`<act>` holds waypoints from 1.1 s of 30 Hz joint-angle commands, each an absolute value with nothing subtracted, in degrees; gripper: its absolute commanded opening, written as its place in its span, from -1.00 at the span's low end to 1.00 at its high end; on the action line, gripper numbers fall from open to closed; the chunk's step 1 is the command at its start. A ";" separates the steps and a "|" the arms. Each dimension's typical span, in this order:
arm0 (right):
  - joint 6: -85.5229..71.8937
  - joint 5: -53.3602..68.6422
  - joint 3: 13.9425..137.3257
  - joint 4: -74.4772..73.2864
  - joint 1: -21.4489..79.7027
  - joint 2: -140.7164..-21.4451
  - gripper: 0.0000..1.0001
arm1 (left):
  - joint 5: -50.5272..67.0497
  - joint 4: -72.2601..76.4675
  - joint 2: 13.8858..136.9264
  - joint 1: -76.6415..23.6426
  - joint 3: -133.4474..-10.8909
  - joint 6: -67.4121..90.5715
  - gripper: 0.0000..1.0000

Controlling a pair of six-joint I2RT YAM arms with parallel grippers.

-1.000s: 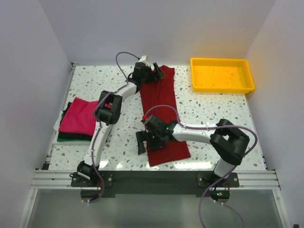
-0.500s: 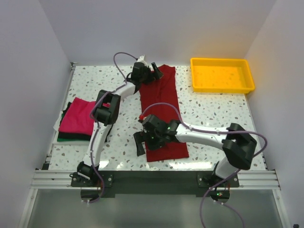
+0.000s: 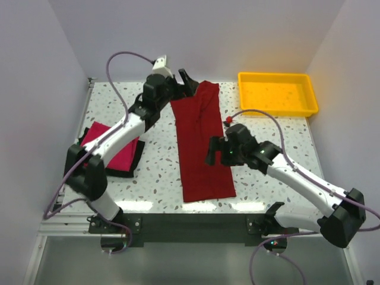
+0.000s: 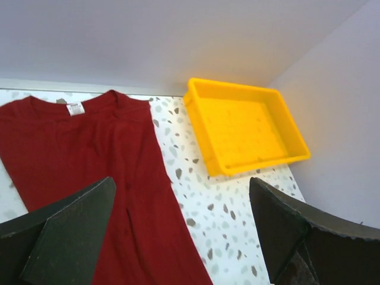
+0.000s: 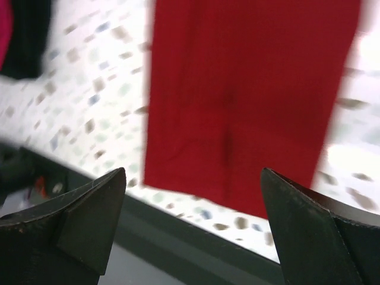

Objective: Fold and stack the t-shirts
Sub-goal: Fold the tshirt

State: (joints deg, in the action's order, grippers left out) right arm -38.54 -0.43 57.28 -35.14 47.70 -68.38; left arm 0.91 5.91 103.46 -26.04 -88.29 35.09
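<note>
One crimson t-shirt (image 3: 202,148), one pink t-shirt (image 3: 120,158) atop dark ones (image 3: 130,171), one yellow tray (image 3: 278,75)

No text can be read anywhere; the white neck tag (image 4: 75,108) on the crimson t-shirt (image 4: 77,154) is too small to make out.

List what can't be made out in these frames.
1. Dark shirts under the pink shirt: top view, left arm crosses them; count unclear.
2. Red shirt hem: left wrist view, cut by the bottom edge and left gripper's fingers.
3. Neck label: left wrist view, print too small.
4. Red shirt's creases: right wrist view, motion blur.
</note>
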 commanded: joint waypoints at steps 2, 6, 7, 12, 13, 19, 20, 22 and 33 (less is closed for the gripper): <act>-37.36 -2.01 50.99 -42.01 37.36 -62.94 0.97 | -9.66 4.58 85.81 -35.76 -63.23 35.58 1.00; -34.72 -2.47 47.91 -46.22 36.12 -60.91 0.97 | -17.09 -3.72 75.69 -44.01 -48.54 46.18 1.00; -34.46 -1.94 47.03 -46.40 35.78 -61.00 0.97 | -17.40 -5.69 72.80 -47.25 -44.77 47.45 1.00; -34.01 1.74 41.49 -45.71 35.07 -62.31 0.97 | -14.95 -15.18 66.98 -57.64 -36.84 55.34 1.00; -34.01 2.37 40.88 -45.36 35.07 -62.14 0.97 | -14.16 -15.47 66.45 -60.96 -35.26 56.24 1.00; -34.72 4.48 36.74 -44.65 34.98 -60.82 0.93 | -10.37 -14.68 70.73 -71.45 -33.22 63.37 0.81; -34.80 4.57 35.87 -44.82 35.07 -60.30 0.91 | -10.98 -15.29 71.53 -71.98 -33.74 63.89 0.76; -34.80 5.44 34.55 -44.21 35.07 -60.03 0.88 | -13.18 -17.75 73.46 -72.68 -34.97 65.38 0.62; -34.45 10.46 32.26 -40.96 35.07 -64.07 0.60 | -20.73 -20.56 75.93 -72.69 -35.33 69.87 0.34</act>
